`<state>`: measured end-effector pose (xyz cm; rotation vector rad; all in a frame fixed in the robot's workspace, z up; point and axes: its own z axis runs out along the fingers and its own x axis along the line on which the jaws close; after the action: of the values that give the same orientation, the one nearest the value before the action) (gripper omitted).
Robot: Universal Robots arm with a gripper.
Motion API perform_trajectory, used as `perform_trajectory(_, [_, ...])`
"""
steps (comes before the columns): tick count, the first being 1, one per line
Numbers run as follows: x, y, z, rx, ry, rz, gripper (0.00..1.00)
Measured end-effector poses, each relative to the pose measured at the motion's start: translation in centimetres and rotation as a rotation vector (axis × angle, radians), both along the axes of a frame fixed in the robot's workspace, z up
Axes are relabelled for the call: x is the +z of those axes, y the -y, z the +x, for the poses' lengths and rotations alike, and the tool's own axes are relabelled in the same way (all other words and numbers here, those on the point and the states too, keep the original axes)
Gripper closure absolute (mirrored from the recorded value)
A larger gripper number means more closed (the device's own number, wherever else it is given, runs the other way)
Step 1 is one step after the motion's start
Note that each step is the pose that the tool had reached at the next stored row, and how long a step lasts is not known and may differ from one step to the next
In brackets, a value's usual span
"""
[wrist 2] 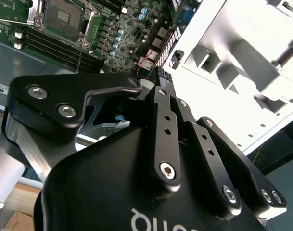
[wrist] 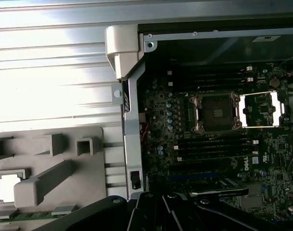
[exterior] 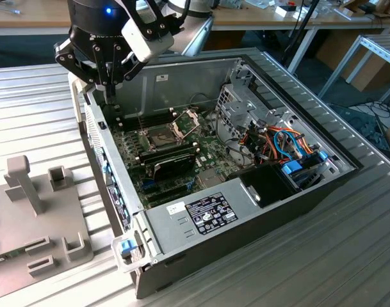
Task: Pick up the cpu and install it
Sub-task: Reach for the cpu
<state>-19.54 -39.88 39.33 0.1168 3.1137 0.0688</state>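
The cpu is a pale square chip lying in a recess of the grey fixture plate, outside the case. My gripper hovers at the far-left corner of the open computer case, fingers pointing down and shut with nothing between them. The open cpu socket sits on the motherboard with its metal frame hinged back. In the first wrist view the socket is bare and its frame lies beside it. The second wrist view shows the gripper and the socket.
Empty memory slots sit beside the socket. A drive cage, coloured cables and the power supply crowd the exterior view's right of the case. Grey posts rise from the fixture plate.
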Motion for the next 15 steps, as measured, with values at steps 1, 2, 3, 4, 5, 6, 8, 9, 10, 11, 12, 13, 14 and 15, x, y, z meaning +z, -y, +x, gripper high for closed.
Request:
perform_trajectory(1, [0.00, 0.00, -0.08, 0.000, 0.0000, 0.0000, 0.89])
perform_trajectory(2, [0.00, 0.00, -0.12, 0.000, 0.0000, 0.0000, 0.89])
perform_trajectory(3, [0.00, 0.00, -0.17, 0.000, 0.0000, 0.0000, 0.89])
perform_trajectory(4, [0.00, 0.00, -0.23, 0.000, 0.0000, 0.0000, 0.89])
perform_trajectory(5, [0.00, 0.00, -0.28, 0.000, 0.0000, 0.0000, 0.89])
perform_trajectory(6, [0.00, 0.00, -0.33, 0.000, 0.0000, 0.0001, 0.89])
perform_trajectory(8, [0.00, 0.00, -0.43, 0.000, 0.0000, 0.0000, 0.89])
perform_trajectory(9, [0.00, 0.00, -0.49, 0.000, 0.0000, 0.0000, 0.89])
perform_trajectory(10, [0.00, 0.00, -0.55, 0.000, 0.0001, 0.0000, 0.89])
perform_trajectory(11, [0.00, 0.00, -0.61, 0.000, 0.0000, 0.0000, 0.89])
perform_trajectory(12, [0.00, 0.00, -0.65, 0.000, 0.0000, 0.0000, 0.89])
perform_trajectory(13, [0.00, 0.00, -0.75, 0.000, 0.0000, 0.0000, 0.89])
perform_trajectory(14, [0.00, 0.00, -0.81, 0.000, 0.0000, 0.0000, 0.89])
perform_trajectory(15, [0.00, 0.00, -0.85, 0.000, 0.0001, 0.0000, 0.89])
